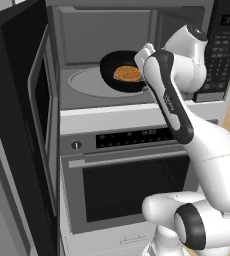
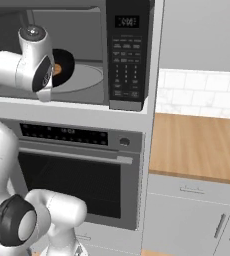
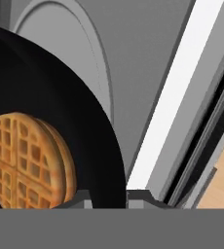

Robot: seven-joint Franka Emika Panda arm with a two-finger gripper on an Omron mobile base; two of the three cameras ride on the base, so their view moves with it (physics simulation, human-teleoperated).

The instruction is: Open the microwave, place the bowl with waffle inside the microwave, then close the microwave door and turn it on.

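The microwave [image 1: 102, 30] stands open, its microwave door [image 1: 17, 100] swung wide to the left. Inside the cavity, my gripper [image 1: 142, 72] is shut on the right rim of the black bowl [image 1: 112, 67], which is tilted over the round grey turntable [image 1: 84, 82]. The waffle [image 1: 127, 74] lies in the bowl. From the right base view the bowl [image 2: 64, 62] and waffle [image 2: 57, 69] peek out behind my wrist. In the hand view the gripper [image 3: 109, 199] pinches the bowl [image 3: 60, 107] rim, with the waffle [image 3: 28, 160] close beside it. Whether the bowl touches the turntable I cannot tell.
The keypad panel [image 2: 127, 55] with its display is on the microwave's right. Below is a steel-fronted oven [image 1: 127, 190] with a horizontal handle. A wooden counter [image 2: 197, 145] over grey cabinets lies to the right. The open door blocks the left side.
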